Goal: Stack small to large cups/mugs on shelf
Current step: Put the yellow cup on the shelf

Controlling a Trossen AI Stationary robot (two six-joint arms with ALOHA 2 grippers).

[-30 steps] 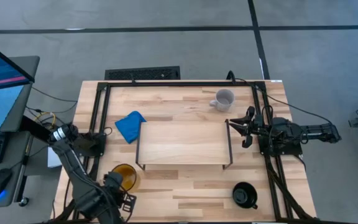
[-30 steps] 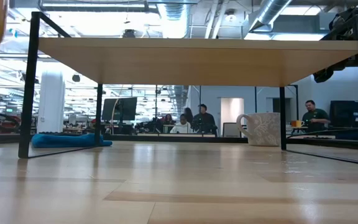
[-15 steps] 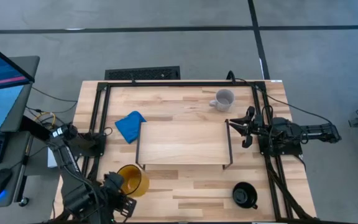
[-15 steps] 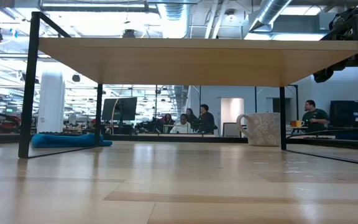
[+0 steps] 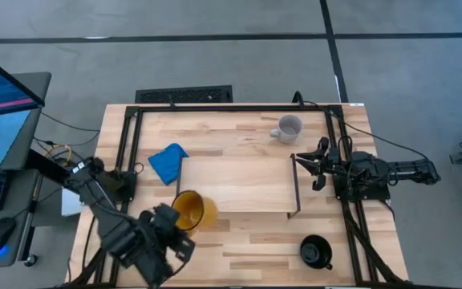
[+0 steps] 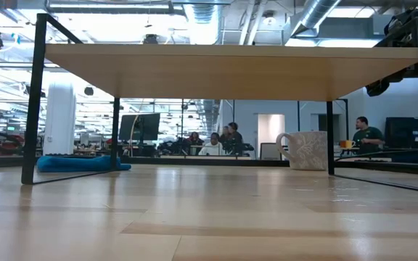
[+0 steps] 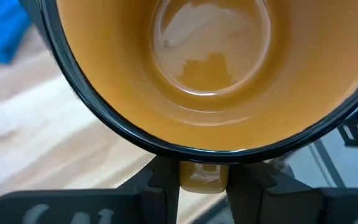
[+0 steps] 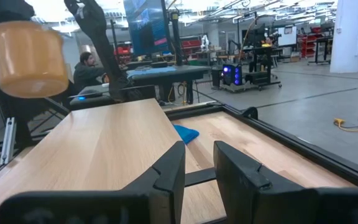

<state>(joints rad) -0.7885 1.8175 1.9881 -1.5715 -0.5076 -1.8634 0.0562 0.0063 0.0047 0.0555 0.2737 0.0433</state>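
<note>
My left gripper [image 5: 176,218] is shut on the yellow-orange mug [image 5: 191,210], which hangs in the air over the near left corner of the shelf [image 5: 239,185]. The right wrist view also shows the yellow-orange mug [image 8: 30,59], above the shelf board [image 8: 104,149]. The pale grey mug [image 5: 289,128] stands on the table beyond the shelf's far right corner. The black mug [image 5: 315,251] stands on the table near the front right. My right gripper [image 5: 314,166] waits at the table's right edge, open, with nothing between its fingers. My left gripper pinches the mug's handle [image 7: 202,177] between its two fingers [image 7: 163,186]. The fingers come from the near left, slanting down. The mug is lifted clear of table and shelf. Its mouth faces up, tipped toward the gripper.
A blue cloth [image 5: 168,163] lies on the table by the shelf's far left corner. Black frame rails run along the table's left, right and far sides. In the low view people sit in the room beyond the table.
My left gripper has risen and gone from the table's near left corner toward the shelf, turning about its wrist as it went. The yellow-orange mug has gone with it, lifted out of the low view's top left, and now hangs at the shelf's near left corner.
</note>
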